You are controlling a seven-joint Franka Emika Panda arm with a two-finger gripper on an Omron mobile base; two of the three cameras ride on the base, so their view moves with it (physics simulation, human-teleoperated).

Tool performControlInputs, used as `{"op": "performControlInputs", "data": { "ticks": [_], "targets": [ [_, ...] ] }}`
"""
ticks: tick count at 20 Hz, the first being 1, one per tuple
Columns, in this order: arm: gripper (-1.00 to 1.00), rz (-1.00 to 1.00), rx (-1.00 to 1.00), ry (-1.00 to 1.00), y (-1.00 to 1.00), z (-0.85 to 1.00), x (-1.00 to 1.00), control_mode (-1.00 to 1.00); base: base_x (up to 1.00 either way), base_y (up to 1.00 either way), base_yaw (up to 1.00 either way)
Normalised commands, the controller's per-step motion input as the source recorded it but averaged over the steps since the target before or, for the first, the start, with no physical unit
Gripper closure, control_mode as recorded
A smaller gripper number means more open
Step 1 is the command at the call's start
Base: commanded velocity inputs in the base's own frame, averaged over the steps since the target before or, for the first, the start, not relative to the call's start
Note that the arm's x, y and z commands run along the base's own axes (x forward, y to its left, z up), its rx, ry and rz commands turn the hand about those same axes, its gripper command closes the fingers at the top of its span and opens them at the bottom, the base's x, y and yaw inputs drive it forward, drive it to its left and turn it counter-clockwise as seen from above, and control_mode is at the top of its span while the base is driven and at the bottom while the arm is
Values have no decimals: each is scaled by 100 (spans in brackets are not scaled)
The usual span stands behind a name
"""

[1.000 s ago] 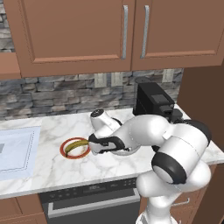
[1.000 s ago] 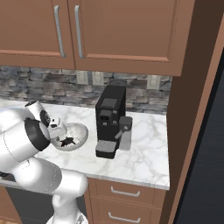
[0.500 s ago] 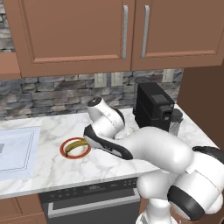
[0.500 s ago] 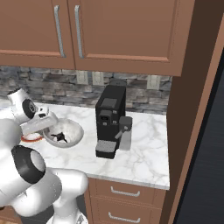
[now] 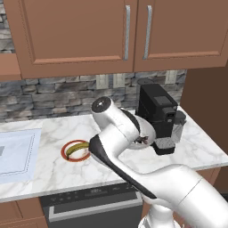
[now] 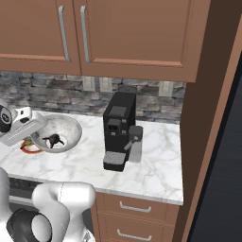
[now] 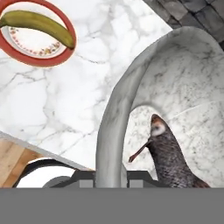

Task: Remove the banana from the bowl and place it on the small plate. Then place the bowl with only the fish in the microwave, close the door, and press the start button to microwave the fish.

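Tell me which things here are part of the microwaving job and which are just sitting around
Part of the job:
bowl, rim pinched in the shut gripper
fish inside the bowl

Just lying about:
banana, lying on the small plate
coffee machine on the marble counter
wooden cabinets above
sink at the left

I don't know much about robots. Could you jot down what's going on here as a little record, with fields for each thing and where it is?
banana: lying on the small plate, out of the bowl
small plate: on the marble counter, beside the bowl
bowl: white, its rim pinched by the gripper
fish: inside the bowl
gripper: shut on the bowl's rim
coffee machine: black, on the counter to the bowl's right
cabinets: brown wood, doors closed, above the counter
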Motion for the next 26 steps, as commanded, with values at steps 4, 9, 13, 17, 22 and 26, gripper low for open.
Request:
{"op": "performControlInputs", "data": {
  "ticks": [4,9,13,17,22,26],
  "targets": [
    [100,5,-9,-5,1,100,-61,-100,0,0,0],
    [100,0,-6,-11,-23,80,-67,-100,0,0,0],
    [100,0,-4,-11,-39,48,-55,-100,0,0,0],
    [100,-3,0,-1,-54,2,-43,-100,0,0,0],
    [100,-2,-2,4,-5,-9,-19,-100,0,0,0],
    [100,1,-3,1,10,-2,0,-100,0,0,0]
  ]
}}
